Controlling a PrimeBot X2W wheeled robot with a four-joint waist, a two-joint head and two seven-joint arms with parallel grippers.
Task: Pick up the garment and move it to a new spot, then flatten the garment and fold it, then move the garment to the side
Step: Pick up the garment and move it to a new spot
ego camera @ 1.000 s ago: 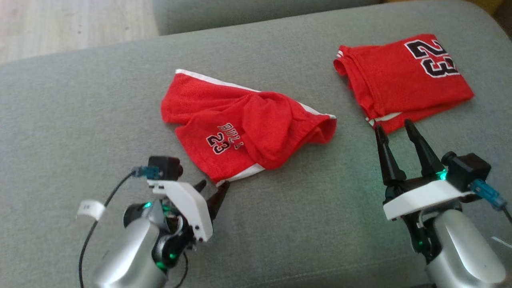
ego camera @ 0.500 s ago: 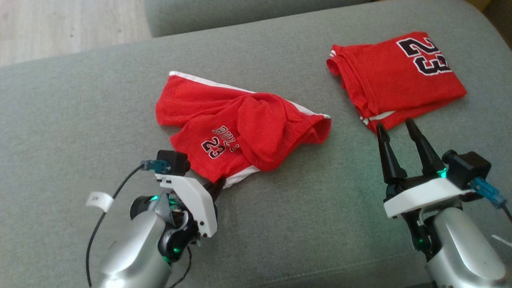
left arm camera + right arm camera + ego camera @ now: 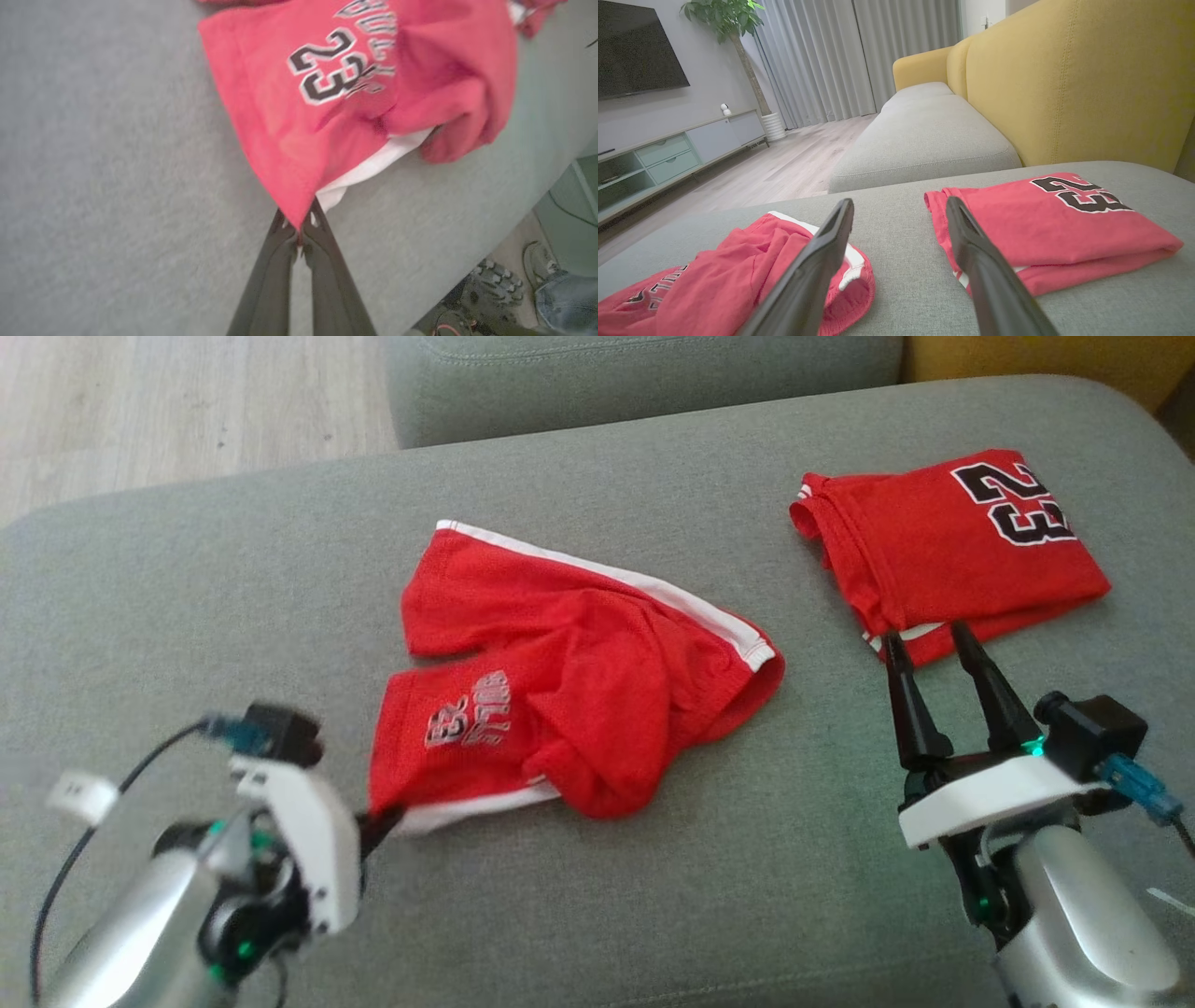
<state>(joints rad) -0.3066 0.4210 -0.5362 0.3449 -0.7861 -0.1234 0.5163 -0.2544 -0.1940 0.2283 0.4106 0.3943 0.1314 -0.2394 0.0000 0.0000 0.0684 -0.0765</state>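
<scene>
While pinched at 1 corner: red shorts (image 3: pixel 579 691) lying crumpled about midway across the grey sofa cushion (image 3: pixel 187 597), "23" print showing, white trim along the edges.
Left gripper (image 3: pixel 299 224): pressed together on the near corner of the shorts, red cloth caught between the tips, white hem just beside; close to the cushion.
Right gripper (image 3: pixel 927 639): spread wide, holding nothing, tips just short of the folded red jersey (image 3: pixel 943 551), well apart from the shorts.
Folded jersey: flat at the cushion's right end, clear of the shorts.
Fabric: thin mesh, judged light, limp and a little slippery; no stiffness to keep a shape, so likely to hang and bunch from a single corner.
Where to hold: hems and waistband, doubled and thicker, probably surest; 2 corners of the same edge, 1 per gripper, likely best for spreading flat.
Risk: 1-corner grip possibly catching only 1 layer; dragging likely to twist the legs further.
</scene>
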